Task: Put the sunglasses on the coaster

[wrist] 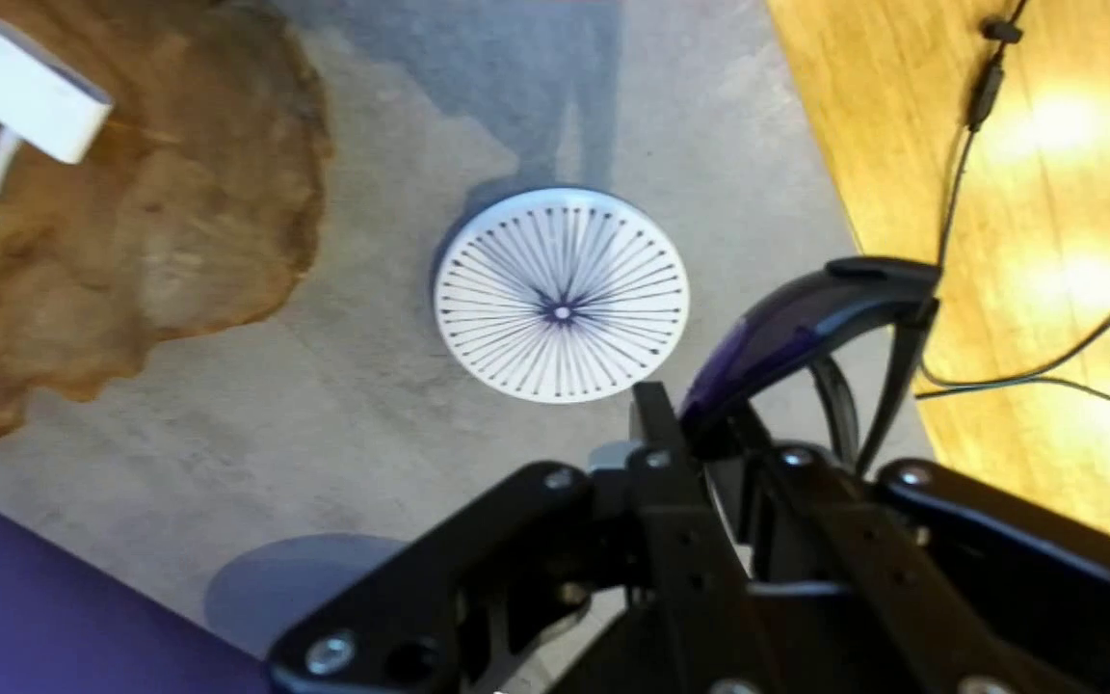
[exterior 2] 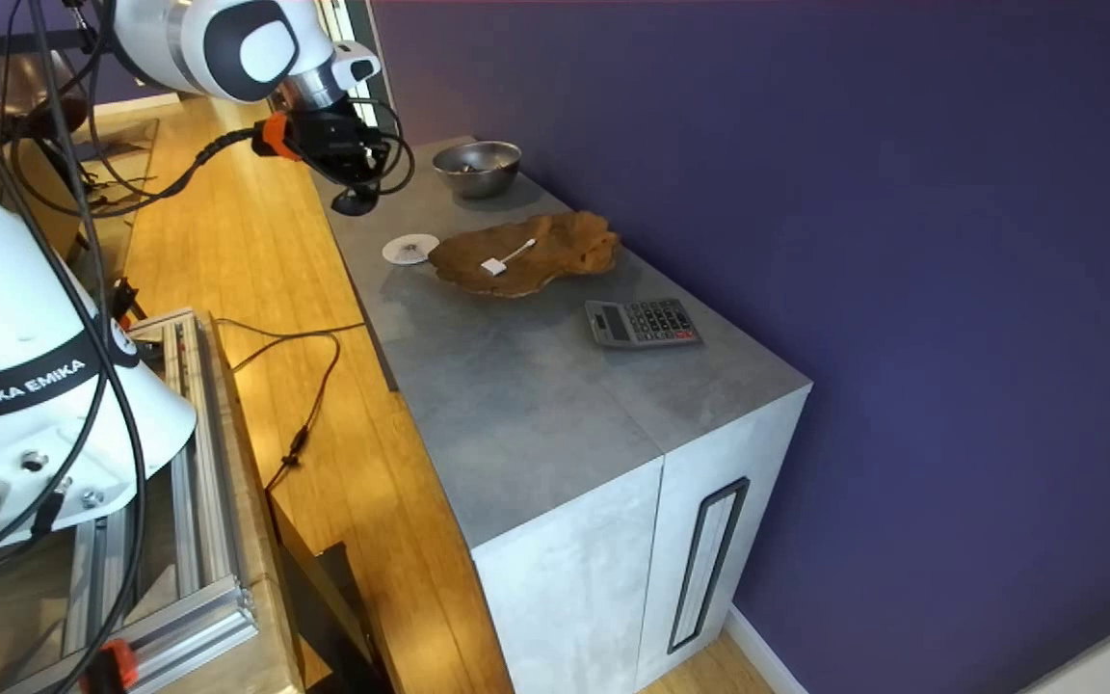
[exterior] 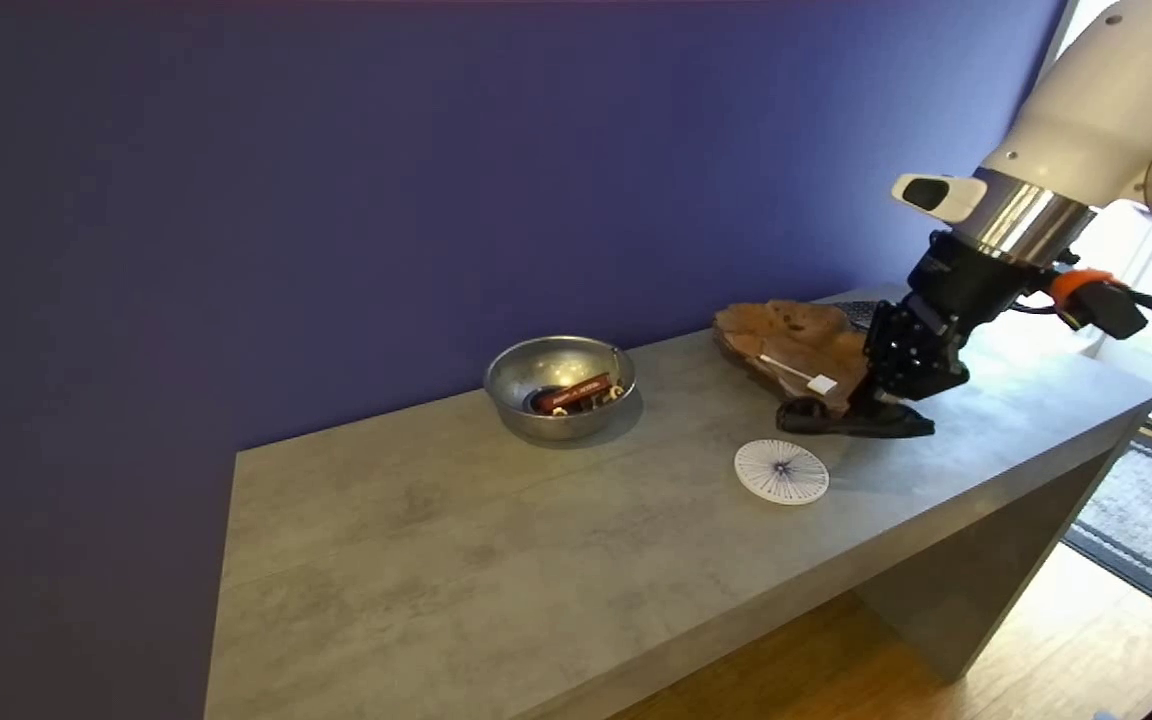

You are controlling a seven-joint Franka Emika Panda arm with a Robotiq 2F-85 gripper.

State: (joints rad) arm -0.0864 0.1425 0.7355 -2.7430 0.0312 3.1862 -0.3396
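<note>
My gripper [wrist: 695,416] is shut on the dark sunglasses [wrist: 801,328], pinching them near one end between the fingertips. In an exterior view the sunglasses [exterior: 861,420] hang below the gripper [exterior: 874,393], above the table. They also show as a small dark shape [exterior 2: 356,200] in an exterior view. The white round coaster [wrist: 563,289] has a pattern of dark radiating lines and lies flat on the table; nothing rests on it. It shows in both exterior views [exterior: 782,472] [exterior 2: 410,250]. In the wrist view the sunglasses are to the right of the coaster, not overlapping it.
An irregular brown wooden bowl [exterior: 786,330] beside the coaster holds a white adapter [exterior 2: 494,266]. A metal bowl [exterior: 556,425] with small items stands near the purple wall. A calculator [exterior 2: 647,321] lies beyond the wooden bowl. The table's front edge [exterior: 836,570] is close to the coaster.
</note>
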